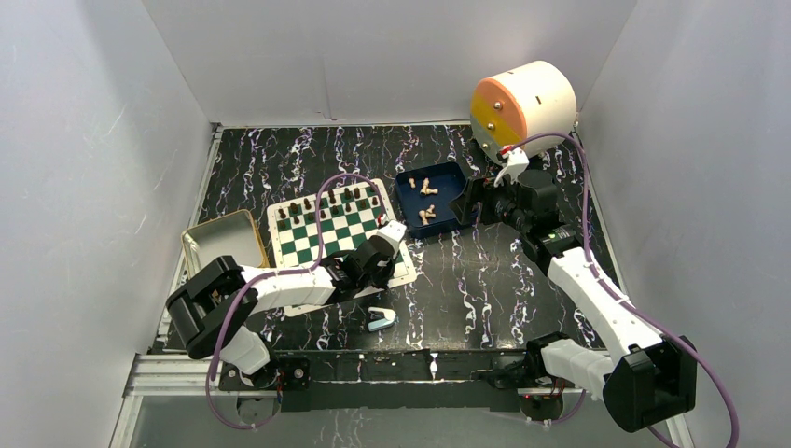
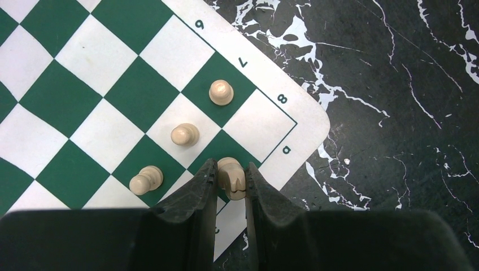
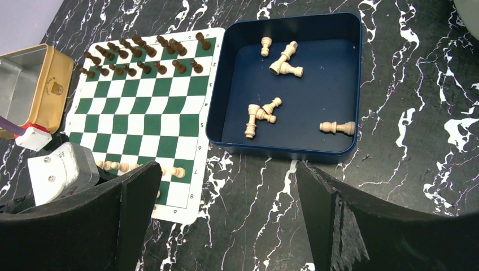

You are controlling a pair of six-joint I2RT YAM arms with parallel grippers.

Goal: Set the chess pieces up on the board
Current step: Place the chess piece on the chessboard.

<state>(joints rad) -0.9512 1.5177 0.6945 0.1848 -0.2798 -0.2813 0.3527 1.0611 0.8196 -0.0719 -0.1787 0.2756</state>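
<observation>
The green-and-white board (image 1: 312, 245) lies left of centre. Dark pieces (image 3: 141, 51) line its far rows. Three light pawns (image 2: 184, 134) stand in a diagonal line near the corner marked 8. My left gripper (image 2: 231, 175) is shut on a light tan piece (image 2: 233, 179), over the green square at that corner. My right gripper (image 3: 226, 166) stands wide open with nothing between its fingers. It hovers at the right edge of the blue tray (image 3: 282, 149). Several light pieces (image 3: 260, 116) lie on their sides in the tray.
A gold tin (image 1: 224, 238) sits left of the board. A white drum with an orange face (image 1: 522, 103) stands at the back right. A small light-blue stapler-like object (image 1: 380, 318) lies near the front edge. Pale walls close in three sides.
</observation>
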